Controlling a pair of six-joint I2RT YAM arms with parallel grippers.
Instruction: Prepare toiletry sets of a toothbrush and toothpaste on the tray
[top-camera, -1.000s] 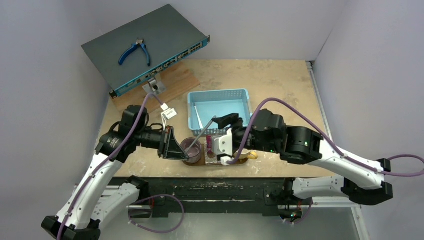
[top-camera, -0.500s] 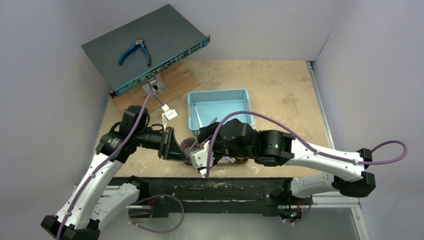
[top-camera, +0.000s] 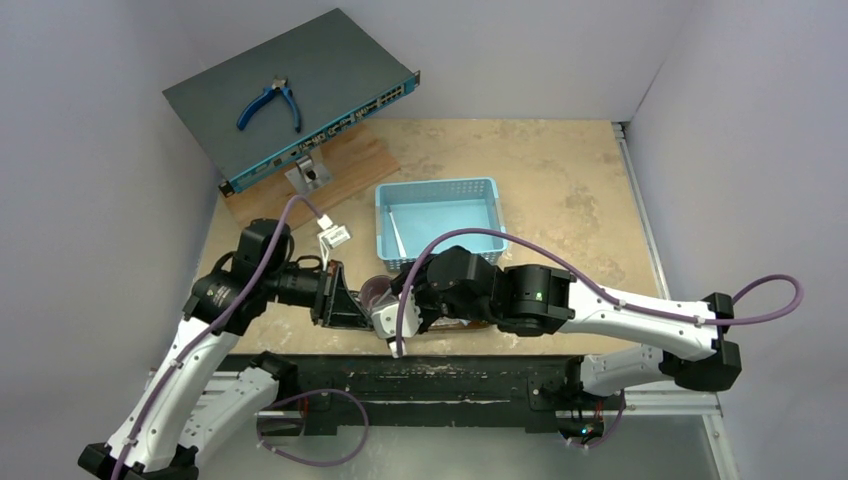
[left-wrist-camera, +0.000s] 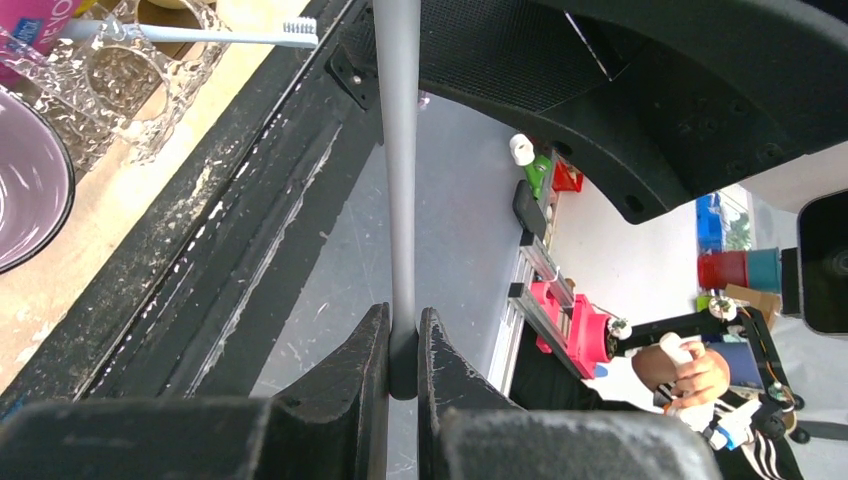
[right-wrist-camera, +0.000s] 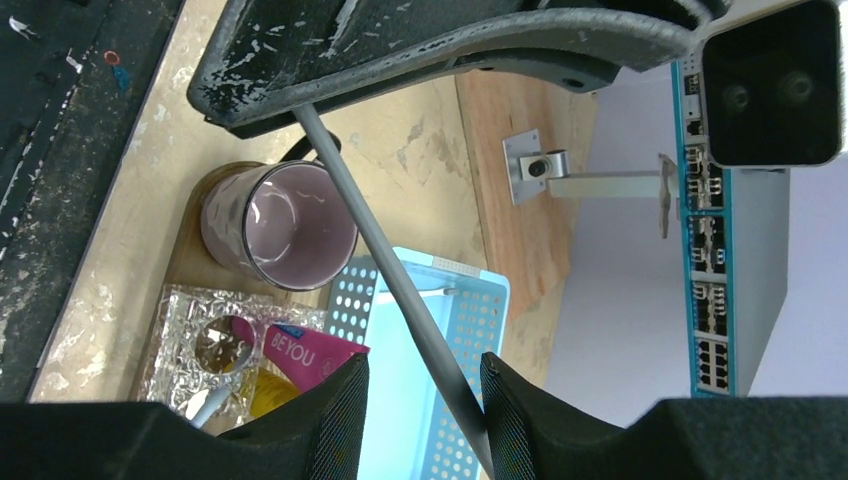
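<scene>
While the left gripper (left-wrist-camera: 402, 335) is clamped on the end of a grey toothbrush (left-wrist-camera: 397, 150), the right gripper (right-wrist-camera: 423, 378) straddles that same handle with jaws parted. Just beyond that gripper, a purple mug (right-wrist-camera: 280, 225) and a clear glass (right-wrist-camera: 190, 335) holding pink toothpaste (right-wrist-camera: 305, 350) stand on the tray (right-wrist-camera: 185, 255), the blue basket (right-wrist-camera: 480, 310) behind them on the scuffed table (right-wrist-camera: 130, 160). From above, both arms hide most of the tray, and the brush head is out of sight.
</scene>
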